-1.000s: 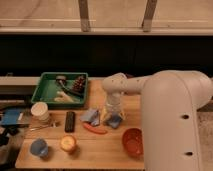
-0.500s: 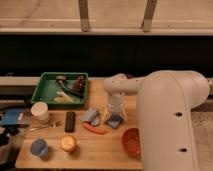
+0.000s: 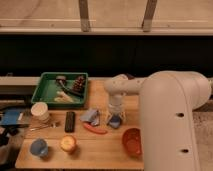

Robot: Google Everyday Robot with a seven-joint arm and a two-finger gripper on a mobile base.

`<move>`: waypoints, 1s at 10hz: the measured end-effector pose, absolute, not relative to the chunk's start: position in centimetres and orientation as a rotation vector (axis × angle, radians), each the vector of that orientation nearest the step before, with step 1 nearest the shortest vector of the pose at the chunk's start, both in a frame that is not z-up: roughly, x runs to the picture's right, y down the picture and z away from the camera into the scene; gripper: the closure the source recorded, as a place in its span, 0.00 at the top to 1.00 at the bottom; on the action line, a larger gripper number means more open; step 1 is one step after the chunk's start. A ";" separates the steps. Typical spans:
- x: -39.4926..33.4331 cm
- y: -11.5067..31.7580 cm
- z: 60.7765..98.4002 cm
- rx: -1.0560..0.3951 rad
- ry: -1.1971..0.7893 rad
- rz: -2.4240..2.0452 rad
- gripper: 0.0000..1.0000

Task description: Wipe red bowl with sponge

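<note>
red bowl (image 3: 132,141): lower centre-right of the frame, on the worktop (image 3: 90,155), upright, partly cut off by the white arm (image 3: 170,120) at its right; nothing touches it. sponge (image 3: 113,123): light blue, just above and left of the bowl, near it but apart, lying on the worktop. gripper (image 3: 115,118): pointing down at centre frame, right on top of the sponge; how far it is open, and whether it has hold of the sponge, cannot be told. compared with the views a moment before, the gripper stands at the same spot over the sponge and the sponge has not shifted or risen. judgement: the pick-up is in hand and wiping has not begun; the sponge must yet be lifted and carried down-right into the bowl. nearby: blue-grey cloth (image 3: 90,116) left of the sponge, red stick-like thing (image 3: 96,129) below it, green tray (image 3: 50,82) at upper left.
</note>
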State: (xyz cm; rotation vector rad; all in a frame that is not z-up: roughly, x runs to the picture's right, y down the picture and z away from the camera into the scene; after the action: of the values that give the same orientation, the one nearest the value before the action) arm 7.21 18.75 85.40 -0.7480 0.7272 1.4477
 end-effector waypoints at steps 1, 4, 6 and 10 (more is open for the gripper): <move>7.2 18.7 85.4 -0.750 0.721 1.449 0.20; 7.5 16.6 84.6 -0.740 0.664 1.466 0.00; 7.9 14.1 83.2 -0.716 0.611 1.481 0.00; 10.0 6.8 79.5 -0.664 0.450 1.532 0.00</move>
State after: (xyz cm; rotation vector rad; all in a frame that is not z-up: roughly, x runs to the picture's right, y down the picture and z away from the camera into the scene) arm 9.95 6.83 79.52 -0.6642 0.4496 1.5323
